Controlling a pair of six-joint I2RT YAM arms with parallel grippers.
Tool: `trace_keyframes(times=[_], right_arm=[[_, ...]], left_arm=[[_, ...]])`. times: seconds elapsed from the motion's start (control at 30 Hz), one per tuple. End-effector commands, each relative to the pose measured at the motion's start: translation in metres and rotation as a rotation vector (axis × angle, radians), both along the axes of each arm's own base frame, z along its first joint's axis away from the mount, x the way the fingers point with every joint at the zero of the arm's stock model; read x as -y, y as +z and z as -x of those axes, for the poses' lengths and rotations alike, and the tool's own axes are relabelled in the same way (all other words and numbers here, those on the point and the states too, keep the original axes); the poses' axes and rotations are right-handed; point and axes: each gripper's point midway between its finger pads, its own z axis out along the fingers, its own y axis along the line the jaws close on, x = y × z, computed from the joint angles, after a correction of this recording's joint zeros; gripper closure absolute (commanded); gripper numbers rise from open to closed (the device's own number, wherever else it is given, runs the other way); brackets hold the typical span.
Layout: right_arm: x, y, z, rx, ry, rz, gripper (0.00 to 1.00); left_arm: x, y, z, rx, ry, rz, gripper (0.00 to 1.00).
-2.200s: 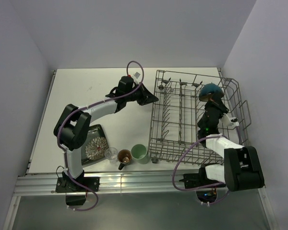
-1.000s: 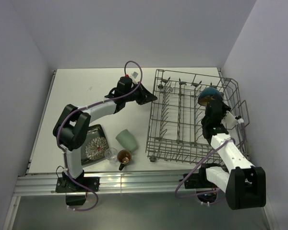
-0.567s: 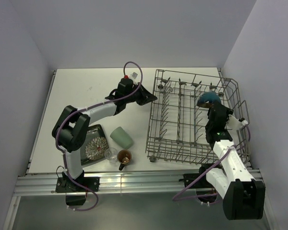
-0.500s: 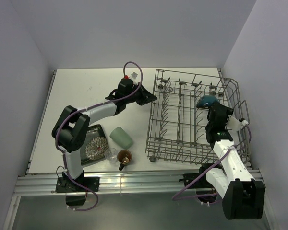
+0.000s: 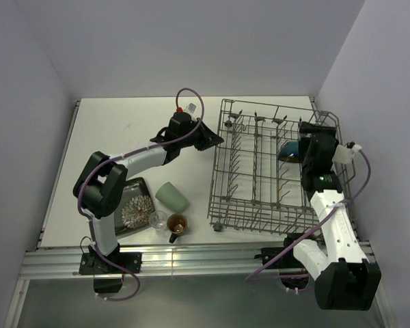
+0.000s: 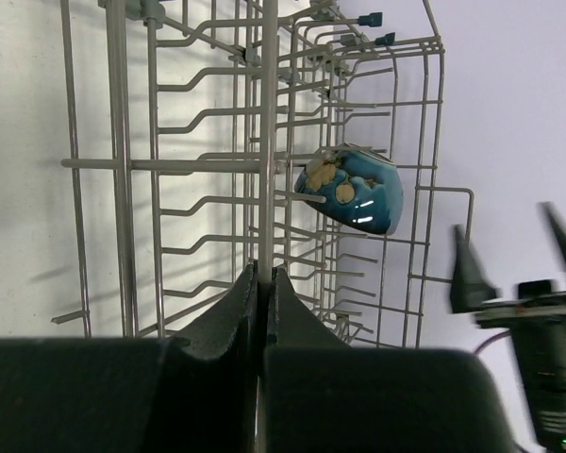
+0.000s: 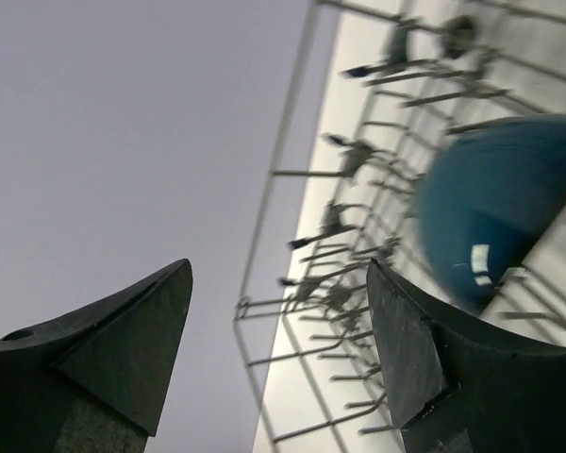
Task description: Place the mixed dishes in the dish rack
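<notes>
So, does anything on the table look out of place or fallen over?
Yes. The pale green cup lies on its side on the table, near the floral plate, while the brown mug and small glass next to it stand upright.

I'm working in a robotics lab test cell, not a kitchen: the dish rack (image 5: pixel 253 171) stands on a bare white surface (image 5: pixel 123 130) boxed in on three sides by plain pale walls (image 5: pixel 191 48). The left arm (image 5: pixel 140 158) and right arm (image 5: pixel 335 229) are bolted to an aluminium rail (image 5: pixel 191 258) at the near edge, and purple cables (image 5: pixel 191 89) loop loosely off them.
</notes>
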Motion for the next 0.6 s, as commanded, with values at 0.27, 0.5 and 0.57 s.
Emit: trace_keyframes(times=[0.27,0.5,0.57], right_arm=[[-0.001,0.047,-0.094,-0.065,0.331,0.126,1.00],[-0.005,0.002,-0.155,-0.338,0.465,0.177,1.00],[-0.001,-0.012,-0.159,-0.417,0.472,0.196,1.00]], left_arm=[[-0.010,0.009,0.005,-0.023,0.019,-0.076,1.00],[-0.015,0.004,0.008,-0.037,0.031,-0.089,1.00],[-0.015,0.003,0.008,-0.041,0.031,-0.088,1.00]])
